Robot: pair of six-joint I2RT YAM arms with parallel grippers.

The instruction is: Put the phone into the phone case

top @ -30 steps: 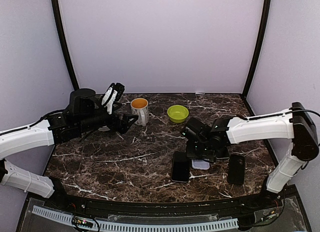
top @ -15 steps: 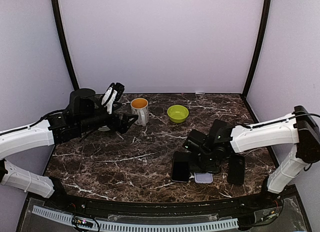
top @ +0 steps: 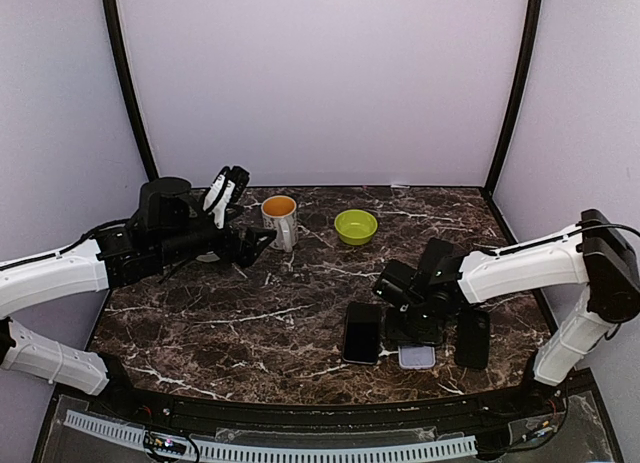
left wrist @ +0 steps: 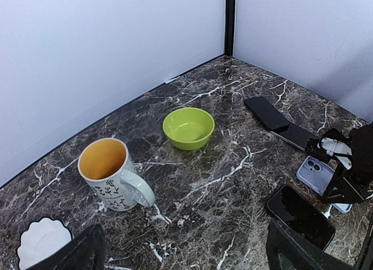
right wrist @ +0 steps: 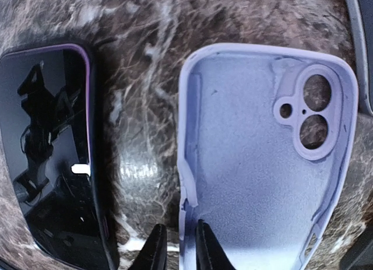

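The phone [top: 361, 332] lies screen up on the marble table [top: 250, 323], also seen as a black slab [right wrist: 49, 153] in the right wrist view. Just right of it lies the lilac phone case [right wrist: 262, 159], hollow side up with its camera holes showing; from above, the phone case [top: 417, 357] sits near the front edge. My right gripper [right wrist: 176, 246] straddles the case's left wall, one finger inside and one outside, a little apart, with a gap at the outer finger. My left gripper [left wrist: 180, 258] hovers wide open at the back left, holding nothing.
A white mug [top: 280, 220] with an orange inside and a green bowl [top: 355, 226] stand at the back. Another dark phone [top: 472, 336] lies right of the case. A small white scalloped dish [left wrist: 41, 239] sits under the left arm.
The right gripper carried the case toward the front edge and to the right, laying it beside the phone. Its jaws have since loosened on the case wall. The left arm stayed still.
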